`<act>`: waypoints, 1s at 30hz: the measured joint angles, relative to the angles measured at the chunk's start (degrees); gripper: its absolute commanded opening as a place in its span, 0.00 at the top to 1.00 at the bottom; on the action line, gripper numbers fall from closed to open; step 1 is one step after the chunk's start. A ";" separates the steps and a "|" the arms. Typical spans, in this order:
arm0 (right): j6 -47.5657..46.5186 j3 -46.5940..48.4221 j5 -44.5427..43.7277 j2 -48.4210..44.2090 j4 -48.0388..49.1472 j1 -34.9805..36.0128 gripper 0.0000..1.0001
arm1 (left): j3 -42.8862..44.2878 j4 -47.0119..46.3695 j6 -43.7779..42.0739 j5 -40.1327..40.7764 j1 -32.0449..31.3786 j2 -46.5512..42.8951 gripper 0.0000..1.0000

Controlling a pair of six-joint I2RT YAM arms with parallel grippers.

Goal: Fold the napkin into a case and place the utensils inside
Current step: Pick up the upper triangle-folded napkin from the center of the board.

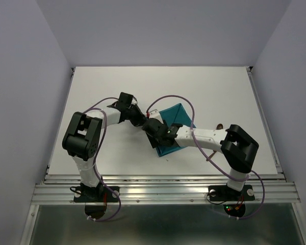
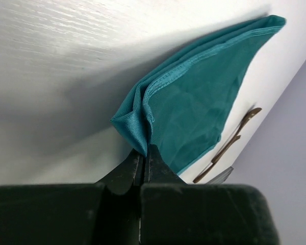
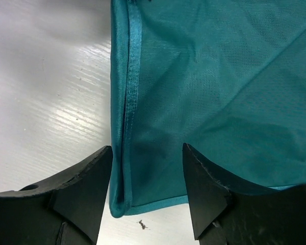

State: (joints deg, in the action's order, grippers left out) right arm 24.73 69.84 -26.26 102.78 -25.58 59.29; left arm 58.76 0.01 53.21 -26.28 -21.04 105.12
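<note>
The left gripper [image 2: 144,155] pinches a folded corner of the napkin [image 2: 194,97]. The right gripper [image 3: 148,173] hangs spread astride its hemmed edge. The utensils [image 2: 227,145] lie just beside the cloth.

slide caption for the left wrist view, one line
Left jaws shut on a corner of the folded napkin on the table, two utensils lying beyond it.

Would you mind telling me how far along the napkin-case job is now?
Done: the napkin is folded over, layers showing. In hand: the left claw pinches its corner; the right claw stands open over an edge. Left: the utensils lie beside it, not inside.
</note>
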 measured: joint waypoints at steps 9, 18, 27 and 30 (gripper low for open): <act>-0.37 1.79 -0.96 2.05 -0.17 1.99 0.40 | 1.33 2.67 2.89 0.44 -0.04 -3.63 1.00; 1.03 1.81 -2.10 2.25 -0.81 4.11 0.40 | 1.33 4.00 3.63 1.05 -0.24 -3.63 1.00; 2.95 2.80 -2.78 4.63 -0.57 5.64 0.47 | 1.36 4.20 3.72 1.25 -0.24 -3.63 1.00; 3.37 2.82 -3.82 6.19 -0.63 5.97 0.52 | 1.33 4.17 3.74 1.25 -0.24 -3.63 1.00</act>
State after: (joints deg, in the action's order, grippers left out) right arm 28.10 72.66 -30.09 108.97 -26.22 65.25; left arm 60.10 4.19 56.95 -25.04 -21.28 101.49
